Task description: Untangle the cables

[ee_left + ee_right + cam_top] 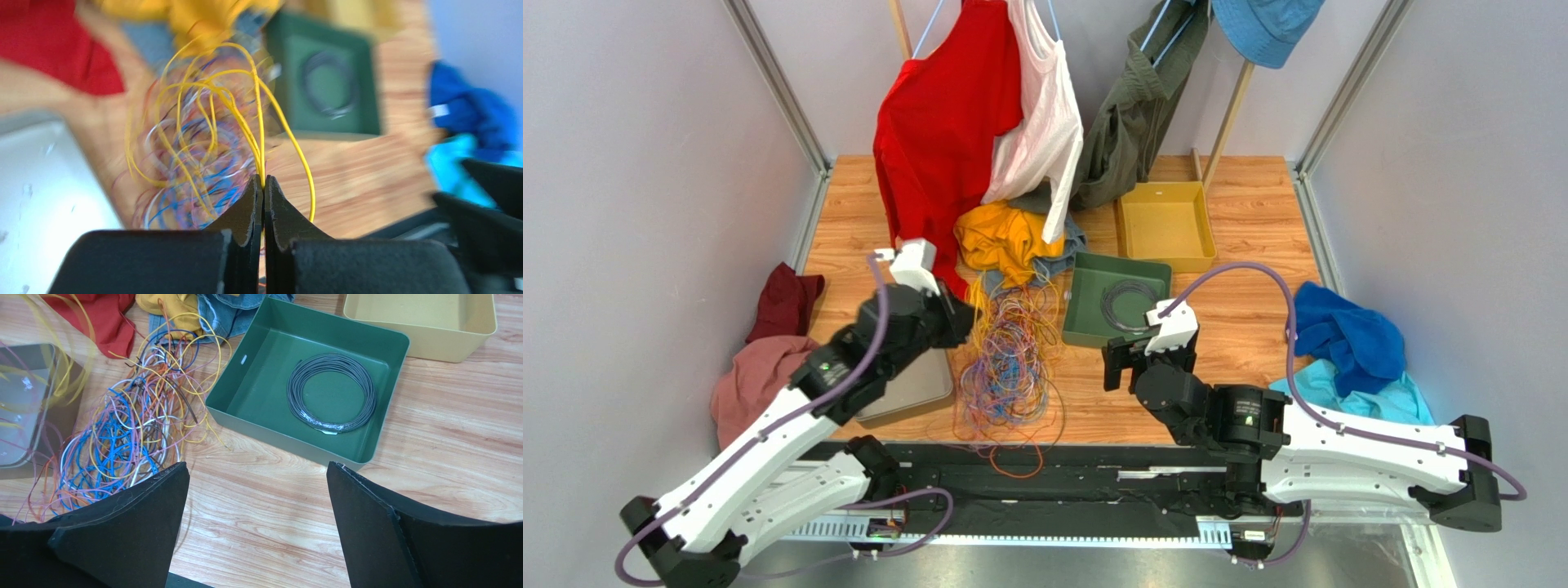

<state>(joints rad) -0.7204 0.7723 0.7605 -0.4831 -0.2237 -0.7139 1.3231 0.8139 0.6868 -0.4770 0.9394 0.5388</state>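
Note:
The cables [1008,361] are a tangle of thin orange, blue, purple, red, yellow and white wires on the wooden table between the arms; they also show in the right wrist view [123,435]. My left gripper [264,179] is shut on yellow cable strands [227,104] that loop up out of the blurred mass. From above, the left gripper [955,321] is at the tangle's upper left edge. My right gripper [258,471] is open and empty above bare wood, right of the tangle and just in front of the green tray; from above it [1136,358] is right of the mass.
A green tray [1081,321] holds a dark ring-shaped coil [332,392]. A yellow tray [1166,224] stands behind it. A grey tray [916,386] lies under the left arm. Clothes hang at the back and lie at both table sides.

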